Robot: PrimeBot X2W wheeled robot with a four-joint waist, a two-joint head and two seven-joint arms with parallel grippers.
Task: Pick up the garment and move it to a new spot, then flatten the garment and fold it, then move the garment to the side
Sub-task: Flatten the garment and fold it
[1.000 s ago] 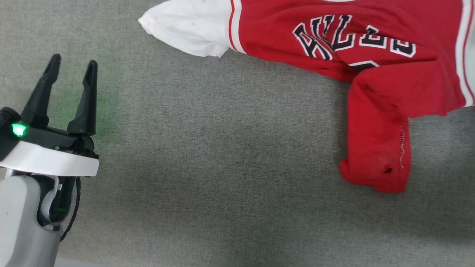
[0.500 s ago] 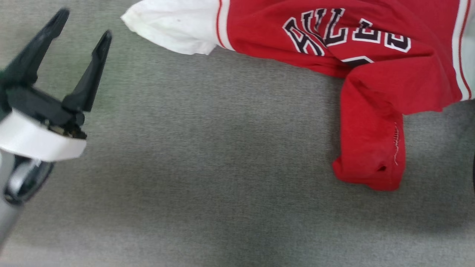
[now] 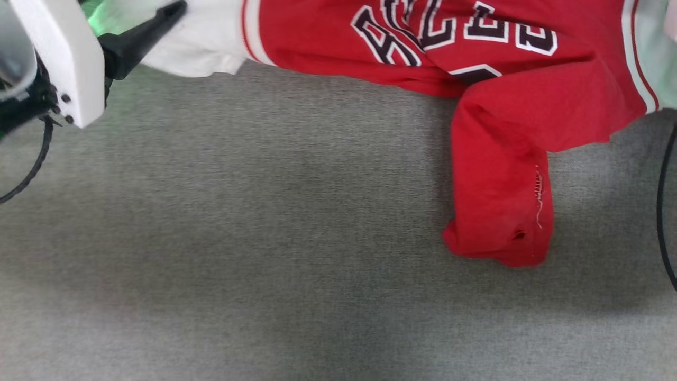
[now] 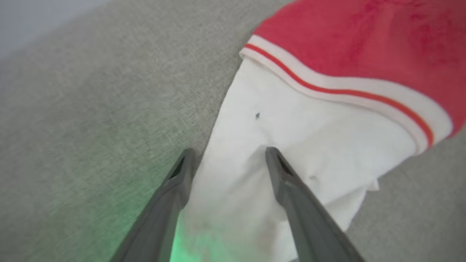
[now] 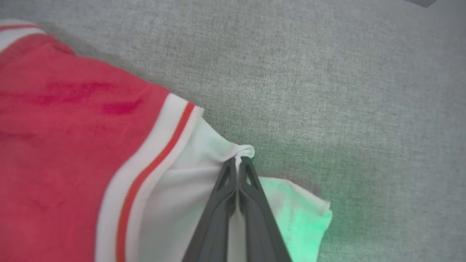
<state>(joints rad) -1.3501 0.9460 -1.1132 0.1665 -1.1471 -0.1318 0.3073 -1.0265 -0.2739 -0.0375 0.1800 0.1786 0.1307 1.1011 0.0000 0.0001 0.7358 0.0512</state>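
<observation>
The garment (image 3: 502,116) is a red jersey with dark lettering. It lies crumpled along the far side of the grey surface, with a red flap hanging toward me. My left gripper (image 4: 229,156) is open, its fingers straddling the white sleeve (image 4: 291,120) on the garment's left; one dark finger (image 3: 143,34) shows at the top left of the head view. My right gripper (image 5: 238,162) is shut on a pinched fold of the other white sleeve (image 5: 182,203), just beside the striped trim (image 5: 145,171).
Grey woven cloth (image 3: 264,238) covers the surface under everything. A black cable (image 3: 664,211) curves along the right edge of the head view. In the left wrist view, the surface's pale edge (image 4: 32,22) shows at the top left.
My left gripper has gone forward from the bare cloth to the white sleeve, still open. The head view has shifted, so the garment sits further left in it.
</observation>
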